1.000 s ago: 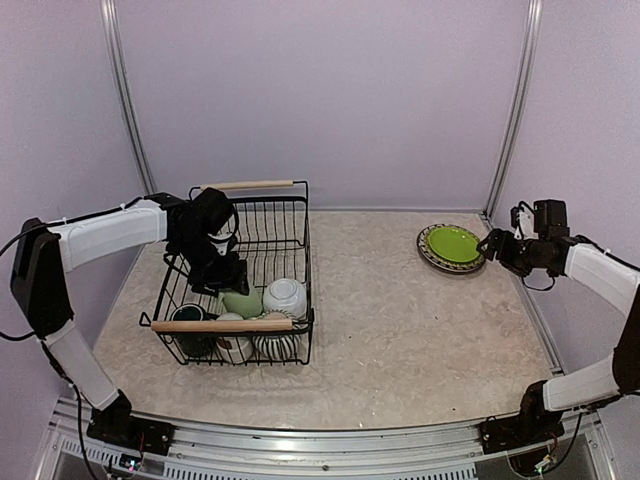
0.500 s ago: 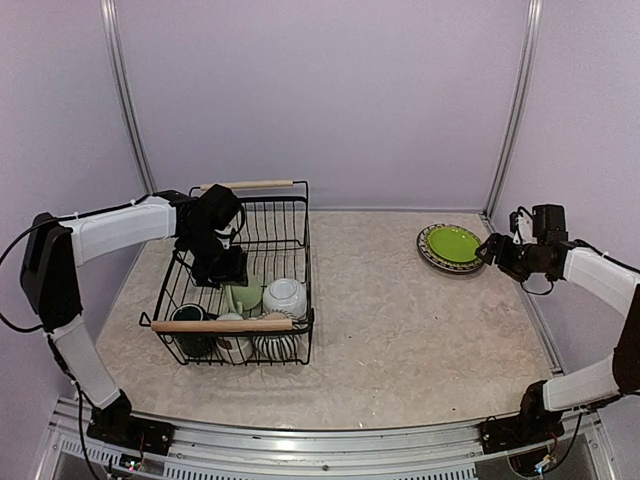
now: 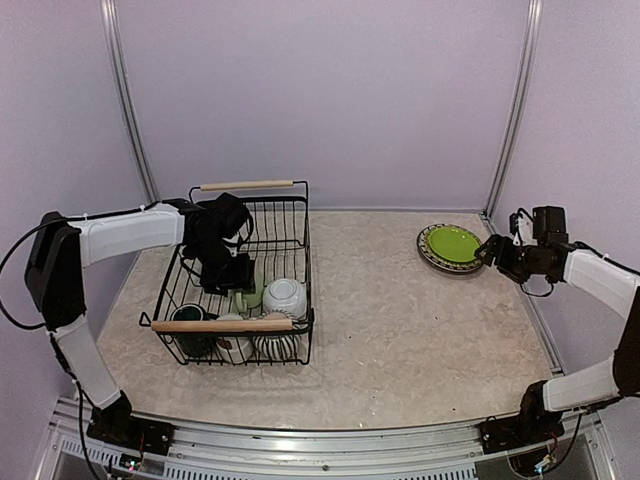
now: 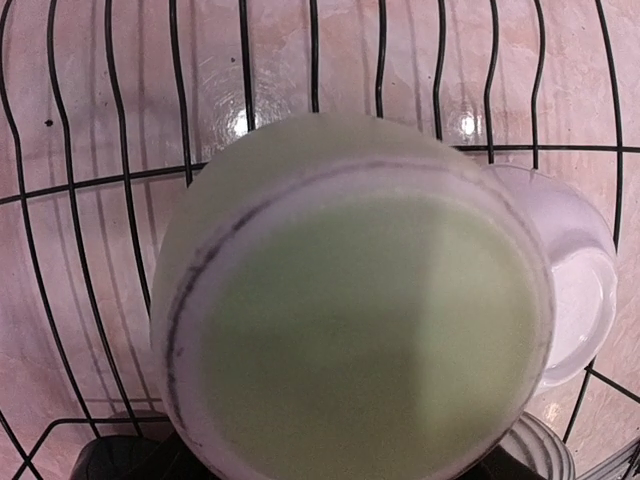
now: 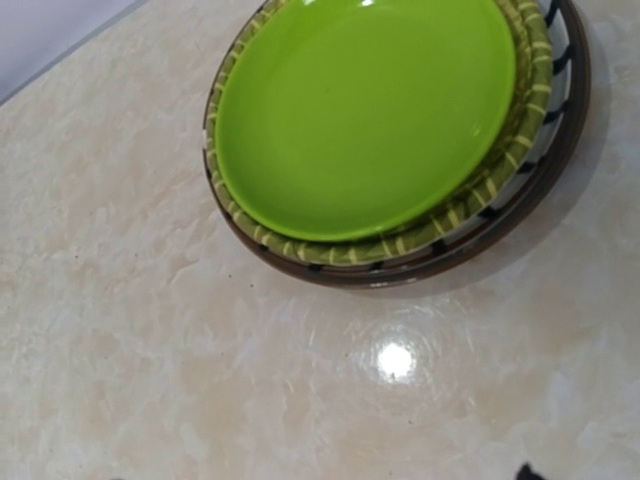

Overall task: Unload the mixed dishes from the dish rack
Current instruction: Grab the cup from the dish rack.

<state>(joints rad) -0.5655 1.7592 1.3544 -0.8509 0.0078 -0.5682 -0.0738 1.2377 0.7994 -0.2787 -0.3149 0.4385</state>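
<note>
Top external: left gripper has shifted onto the pale green ceramic mug inside the black wire dish rack, jaws narrowing round it, firm hold unclear; right gripper wide, empty, lime-green round plate just ahead, already out.

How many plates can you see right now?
3, stacked at the table's far right: the lime-green plate on top of an olive-green plate with yellow stripes and the black-and-white striped plate. The left gripper covers part of the dish rack, so another could be hidden there.

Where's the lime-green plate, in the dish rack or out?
Out. The lime-green plate lies on two striped plates on the table, apart from the dish rack.
</note>
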